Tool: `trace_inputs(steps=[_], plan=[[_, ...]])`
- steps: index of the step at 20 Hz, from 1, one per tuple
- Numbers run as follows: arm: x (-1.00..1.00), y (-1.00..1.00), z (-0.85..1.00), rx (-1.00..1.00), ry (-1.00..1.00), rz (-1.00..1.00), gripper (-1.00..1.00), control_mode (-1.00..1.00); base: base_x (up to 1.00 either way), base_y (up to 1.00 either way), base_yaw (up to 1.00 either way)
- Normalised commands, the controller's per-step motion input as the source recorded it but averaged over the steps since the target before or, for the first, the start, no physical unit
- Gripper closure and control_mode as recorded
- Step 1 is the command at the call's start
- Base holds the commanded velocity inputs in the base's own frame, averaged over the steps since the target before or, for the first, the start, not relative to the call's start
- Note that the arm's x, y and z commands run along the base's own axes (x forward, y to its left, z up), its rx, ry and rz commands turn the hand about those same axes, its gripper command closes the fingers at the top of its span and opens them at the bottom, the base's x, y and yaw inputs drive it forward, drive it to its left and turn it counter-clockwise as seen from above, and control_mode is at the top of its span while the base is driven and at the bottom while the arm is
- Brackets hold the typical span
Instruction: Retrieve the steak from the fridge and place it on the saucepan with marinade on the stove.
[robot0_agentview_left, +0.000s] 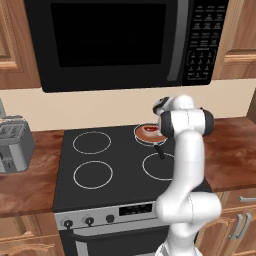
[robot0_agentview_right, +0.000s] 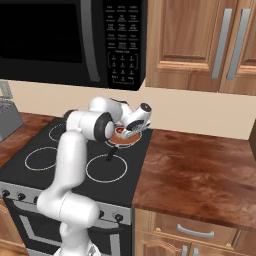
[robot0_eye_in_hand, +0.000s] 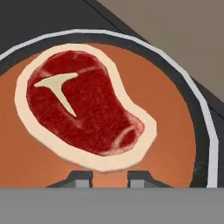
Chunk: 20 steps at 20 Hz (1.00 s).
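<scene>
Lying flat in the marinade (robot0_eye_in_hand: 170, 127), the steak (robot0_eye_in_hand: 83, 109) fills most of the saucepan (robot0_eye_in_hand: 205, 127) in the hand view, its pale fatty rim running all the way round and its narrower end toward 4 o'clock. The gripper (robot0_eye_in_hand: 109, 178) sits at 6 o'clock of the meat, its two dark fingertips (robot0_eye_in_hand: 81, 178) drawn close together with a slim gap between them and nothing caught there; whether they brush the steak's edge is hard to judge from this angle.

From the left base view, the saucepan (robot0_agentview_left: 148, 134) rests on the far right burner of the stove (robot0_agentview_left: 90, 150), its dark handle pointing toward 5 o'clock, with the steak (robot0_agentview_left: 149, 130) a small red patch inside. The black microwave (robot0_agentview_left: 115, 40) hangs above. A wooden countertop (robot0_agentview_left: 230, 145) flanks the cooktop at 3 o'clock, and a grey toaster (robot0_agentview_left: 14, 142) stands on the countertop at 9 o'clock.

In the right base view the arm's wrist bends over the saucepan (robot0_agentview_right: 122, 138).
</scene>
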Motion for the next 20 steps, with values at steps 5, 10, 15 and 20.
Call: trace_inputs(steps=[5, 10, 15, 20], plan=[[0.1, 0.03, -0.08, 0.0, 0.0, 0.0, -1.0, -1.0, 0.0, 0.0, 0.0], [-0.25, -0.1, 0.02, 0.0, 0.0, 0.0, -1.0, -1.0, 0.0, 0.0, 0.0], [-0.73, -0.13, 0.13, 0.0, -0.01, 0.0, -1.0, -1.0, 0.0, 0.0, 0.0], [-0.76, 0.0, 0.46, 0.0, -0.15, 0.0, -1.0, -1.0, 0.0, 0.0, 0.0]])
